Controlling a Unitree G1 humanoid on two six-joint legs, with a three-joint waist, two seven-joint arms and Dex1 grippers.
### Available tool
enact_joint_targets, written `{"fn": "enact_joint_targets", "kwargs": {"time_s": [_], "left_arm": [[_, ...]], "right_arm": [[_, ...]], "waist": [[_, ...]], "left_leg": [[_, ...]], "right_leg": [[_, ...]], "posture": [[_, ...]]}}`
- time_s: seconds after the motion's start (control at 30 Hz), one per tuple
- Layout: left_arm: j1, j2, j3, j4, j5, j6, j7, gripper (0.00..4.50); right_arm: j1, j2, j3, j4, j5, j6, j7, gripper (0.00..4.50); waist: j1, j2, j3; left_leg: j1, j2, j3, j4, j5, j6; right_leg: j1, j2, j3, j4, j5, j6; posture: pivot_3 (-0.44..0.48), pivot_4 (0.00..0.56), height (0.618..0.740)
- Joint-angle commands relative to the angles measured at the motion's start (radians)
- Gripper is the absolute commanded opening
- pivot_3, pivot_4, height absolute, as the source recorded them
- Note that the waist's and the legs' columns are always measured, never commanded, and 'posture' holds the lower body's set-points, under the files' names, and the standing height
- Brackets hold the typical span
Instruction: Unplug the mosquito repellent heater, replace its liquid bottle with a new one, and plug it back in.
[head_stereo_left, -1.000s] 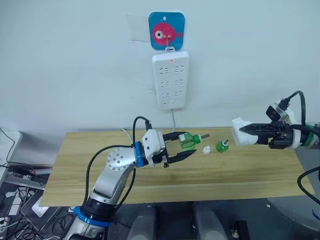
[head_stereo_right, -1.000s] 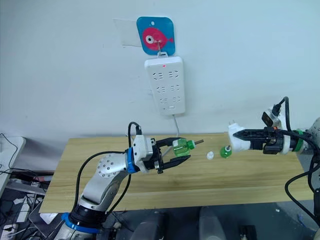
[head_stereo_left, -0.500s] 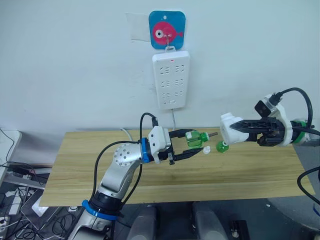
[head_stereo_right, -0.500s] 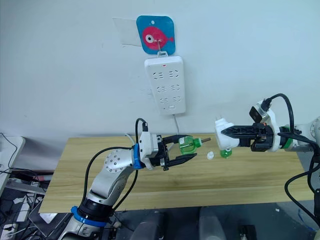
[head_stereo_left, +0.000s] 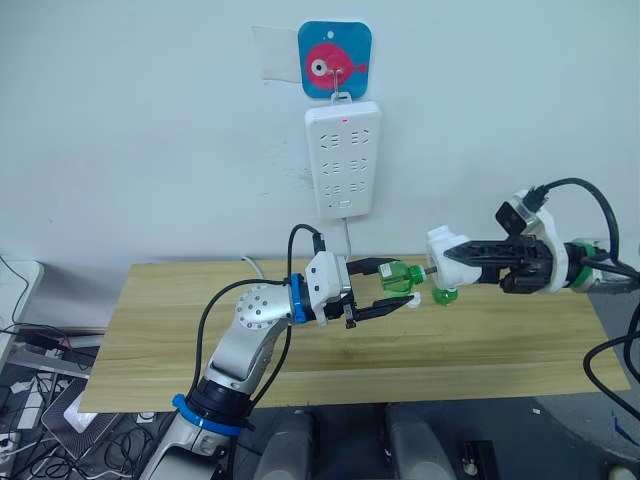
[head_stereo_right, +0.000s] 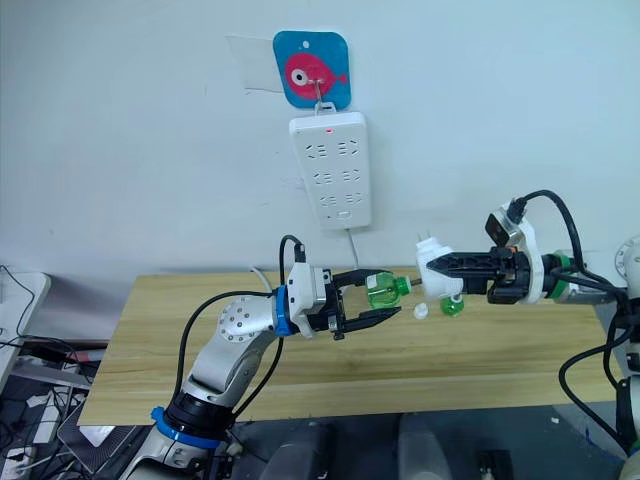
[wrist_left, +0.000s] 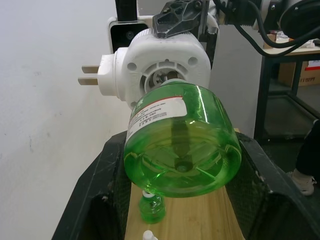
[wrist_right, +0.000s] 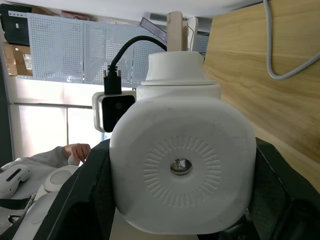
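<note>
Pale wall (head_stereo_left: 150, 130) with fish hook plaque (head_stereo_left: 335, 61) and hanging power strip (head_stereo_left: 342, 160), wooden table (head_stereo_left: 180, 330) below.

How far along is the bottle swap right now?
Done: the mosquito repellent heater is unplugged, held in the right gripper; a small green bottle and white cap lie on the table. In hand: the left gripper brings the full green bottle up to the heater's socket. Left: seating it and replugging into the power strip.
</note>
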Motion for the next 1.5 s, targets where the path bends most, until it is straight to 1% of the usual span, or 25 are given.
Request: {"fn": "enact_joint_targets", "kwargs": {"time_s": [0.03,0.33,0.73,1.27,1.5], "left_arm": [[-0.015,-0.013,-0.009,-0.004,0.000,-0.025,-0.001,2.23],[-0.036,-0.015,-0.002,0.026,0.001,-0.042,-0.007,2.23],[-0.051,-0.023,-0.010,0.003,-0.010,-0.030,-0.006,2.23],[-0.061,-0.016,-0.007,0.004,-0.018,-0.031,-0.035,2.23],[-0.078,-0.020,0.002,0.027,-0.013,-0.037,-0.032,2.23]], "right_arm": [[-0.005,-0.003,-0.036,-0.029,0.066,0.007,-0.024,2.97],[0.007,-0.016,-0.033,-0.046,0.114,0.007,-0.053,2.97],[0.007,0.040,-0.089,-0.038,0.069,-0.006,-0.129,2.97],[0.006,0.060,-0.131,-0.033,0.041,0.007,-0.143,2.97],[0.005,0.054,-0.110,-0.055,0.080,0.007,-0.133,2.97]], "waist": [[0.000,0.000,0.000],[0.000,0.000,0.000],[0.000,0.000,0.000],[0.000,0.000,0.000],[0.000,0.000,0.000]], "left_leg": [[0.000,0.000,0.000,0.000,0.000,0.000],[0.000,0.000,0.000,0.000,0.000,0.000],[0.000,0.000,0.000,0.000,0.000,0.000],[0.000,0.000,0.000,0.001,0.000,0.000],[0.000,0.000,0.000,0.001,0.000,0.000]], "right_leg": [[0.000,0.000,0.000,0.000,0.000,0.000],[0.000,0.000,0.000,0.000,0.000,0.000],[0.000,0.000,0.000,0.001,0.000,0.000],[0.000,0.000,0.000,0.001,0.000,0.000],[0.000,0.000,0.000,0.001,0.000,0.000]], "posture": [[-0.086,0.229,0.740],[-0.091,0.228,0.740],[-0.090,0.225,0.740],[-0.097,0.221,0.740],[-0.099,0.219,0.740]]}}
